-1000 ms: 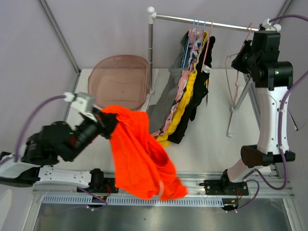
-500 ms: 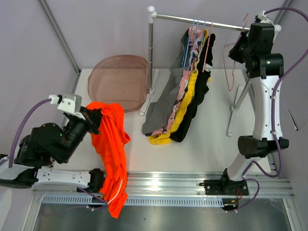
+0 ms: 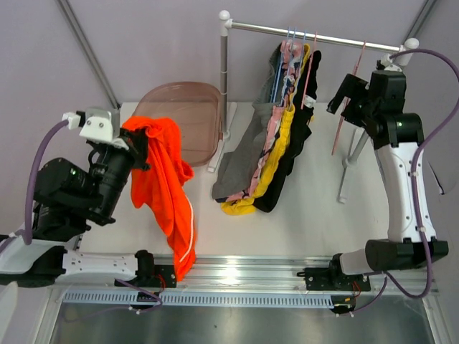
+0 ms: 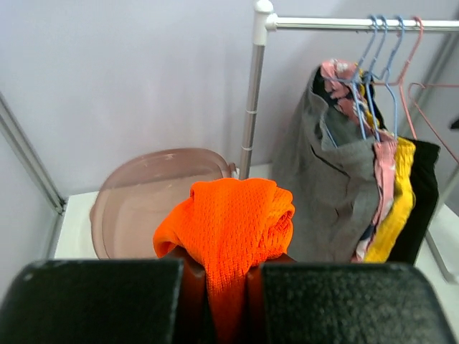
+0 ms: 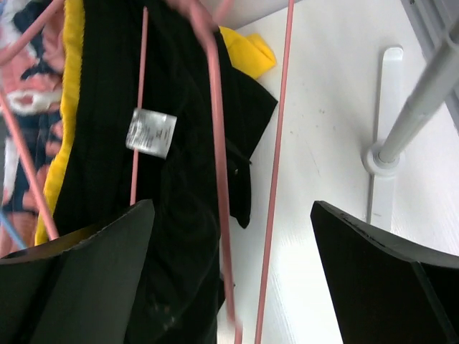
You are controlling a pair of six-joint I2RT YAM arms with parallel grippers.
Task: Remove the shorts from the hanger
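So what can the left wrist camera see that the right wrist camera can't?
Only the left wrist camera shows the orange shorts pinched in the left claw, the pink tub, the grey shorts and the rail. Only the right wrist camera shows the white label on the black shorts, and a rack pole meeting its foot. Both show the black shorts and the yellow shorts.

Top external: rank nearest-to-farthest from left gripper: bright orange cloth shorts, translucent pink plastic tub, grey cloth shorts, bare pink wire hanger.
1. Bright orange cloth shorts, clamped in the left gripper.
2. Translucent pink plastic tub, just beyond it.
3. Grey cloth shorts, hanging mid-table.
4. Bare pink wire hanger, far right.
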